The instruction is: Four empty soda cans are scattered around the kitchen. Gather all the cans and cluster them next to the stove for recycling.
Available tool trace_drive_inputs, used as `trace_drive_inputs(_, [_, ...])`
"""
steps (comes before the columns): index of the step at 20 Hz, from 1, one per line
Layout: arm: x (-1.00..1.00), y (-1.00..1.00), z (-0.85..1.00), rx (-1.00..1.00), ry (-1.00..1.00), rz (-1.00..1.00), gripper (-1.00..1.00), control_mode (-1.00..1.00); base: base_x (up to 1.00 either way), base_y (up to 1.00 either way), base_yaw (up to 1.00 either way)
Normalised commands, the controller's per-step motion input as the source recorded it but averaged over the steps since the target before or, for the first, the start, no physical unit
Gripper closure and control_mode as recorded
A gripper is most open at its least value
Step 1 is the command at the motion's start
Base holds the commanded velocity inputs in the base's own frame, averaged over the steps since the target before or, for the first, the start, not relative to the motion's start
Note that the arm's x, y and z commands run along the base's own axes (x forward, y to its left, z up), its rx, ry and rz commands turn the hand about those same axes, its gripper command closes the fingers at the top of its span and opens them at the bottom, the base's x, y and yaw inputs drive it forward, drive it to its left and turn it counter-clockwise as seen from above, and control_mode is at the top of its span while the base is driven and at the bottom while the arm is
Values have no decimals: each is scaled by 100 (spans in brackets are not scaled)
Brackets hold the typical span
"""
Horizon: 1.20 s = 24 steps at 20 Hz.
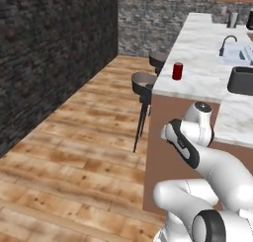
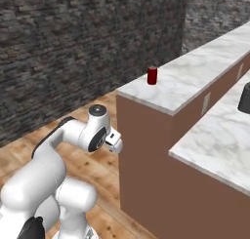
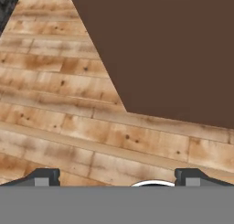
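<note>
While the white two-finger gripper point(image 3: 117, 177) hangs low beside the brown panelled side of the island point(image 3: 173, 54), its fingers spread wide and holding nothing, we see the small red cylindrical soda can with a silvery top point(image 1: 177, 71) standing upright near the corner edge of the white marble countertop point(image 1: 197, 63), well above the hand. In the right base view the same can point(image 2: 152, 75) sits close to the counter's outer rim. We judge three hazards from this arrangement. First, a rising arm may clip the overhanging marble edge, since the hand lies under it. Second, a sideways approach may nudge the light, empty can off the rim onto the wooden plank floor point(image 1: 74, 152). Third, the dark round bar stools point(image 1: 143, 84) stand just beside the island and may obstruct the base.
</note>
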Motion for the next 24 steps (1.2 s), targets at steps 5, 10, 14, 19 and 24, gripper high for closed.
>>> trace_drive_inputs(5, [0, 0, 0, 0, 0, 0, -100, 100, 14, 50, -28])
trace_drive_inputs(10, [0, 0, 0, 0, 0, 0, -100, 100, 40, 25, -17])
trace_drive_inputs(14, [0, 0, 0, 0, 0, 0, -100, 100, 49, 2, -6])
trace_drive_inputs(19, [0, 0, 0, 0, 0, 0, -100, 100, 42, 0, -5])
trace_drive_inputs(24, [0, 0, 0, 0, 0, 0, -100, 100, 32, 8, -2])
